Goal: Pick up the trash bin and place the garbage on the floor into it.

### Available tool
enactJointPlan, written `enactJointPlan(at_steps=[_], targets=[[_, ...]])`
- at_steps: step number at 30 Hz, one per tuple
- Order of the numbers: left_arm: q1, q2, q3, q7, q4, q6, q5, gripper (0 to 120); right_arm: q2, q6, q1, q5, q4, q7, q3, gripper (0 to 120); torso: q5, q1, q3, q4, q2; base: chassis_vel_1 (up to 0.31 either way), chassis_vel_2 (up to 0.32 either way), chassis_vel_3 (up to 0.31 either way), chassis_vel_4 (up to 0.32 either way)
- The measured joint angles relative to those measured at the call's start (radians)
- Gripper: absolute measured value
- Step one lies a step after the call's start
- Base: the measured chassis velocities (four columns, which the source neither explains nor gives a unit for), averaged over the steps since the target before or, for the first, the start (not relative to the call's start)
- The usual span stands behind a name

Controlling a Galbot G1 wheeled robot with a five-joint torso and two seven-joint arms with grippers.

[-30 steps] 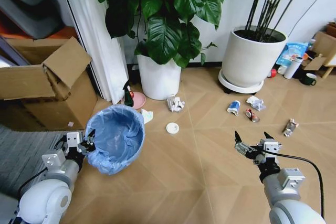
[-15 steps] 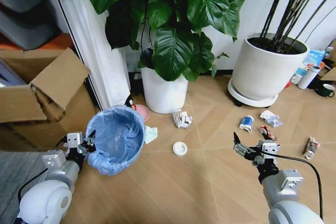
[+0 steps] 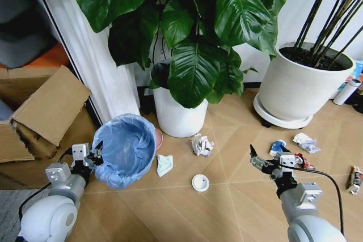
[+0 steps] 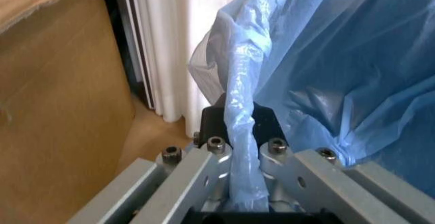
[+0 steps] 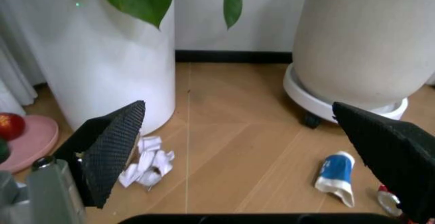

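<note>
- Bin's in hand: the left gripper (image 3: 95, 155) is pinching the rim of the trash bin (image 3: 126, 148), with the blue liner squeezed between its fingers (image 4: 211, 155) in the left wrist view. The bin looks lifted and tipped, mouth up, though whether it's fully off the floor (image 3: 227, 208) I can't quite tell.
- So the pick-up half looks done, and the litter is still lying out. I'd say we're at the collecting stage.
- The right gripper (image 3: 262, 162) hangs empty, right of the bin, fingers spread wide.
- Nearest garbage to the bin: a pale scrap (image 3: 164, 164) just beside it, then the small white disc (image 3: 199, 182), then the crumpled paper wad (image 3: 201, 144) a bit past that.
- Next move, as I judge it, calls for dropping the open claw onto one piece and carrying it back over the bin's mouth.
- Well right of the bin: the crushed can (image 3: 277, 148) and another paper wad (image 3: 306, 142).
- Behind the bin, the white plant pot (image 3: 177, 114) crowds the paper wad; overhanging leaves (image 3: 195, 69) could snag a high reach. A cardboard box (image 3: 42, 114) sits left of the bin.
</note>
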Motion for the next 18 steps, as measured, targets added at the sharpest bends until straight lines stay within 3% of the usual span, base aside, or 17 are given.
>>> enactJointPlan(at_steps=[8, 18], targets=[[0.011, 0.004, -0.008, -0.003, 0.007, 0.020, 0.001, 0, -0.020, -0.009, 0.068, 0.041, -0.111, 0.013, -0.065, 100, 0.0001, 0.000, 0.000, -0.0002, 0.000, 0.013, -0.014, -0.011, 0.011], [0.034, -0.011, -0.025, -0.024, 0.015, 0.036, 0.007, 0, -0.068, -0.041, 0.227, 0.178, -0.377, 0.032, -0.217, 100, -0.0002, 0.000, 0.000, 0.0001, 0.000, 0.000, 0.000, 0.000, 0.000]])
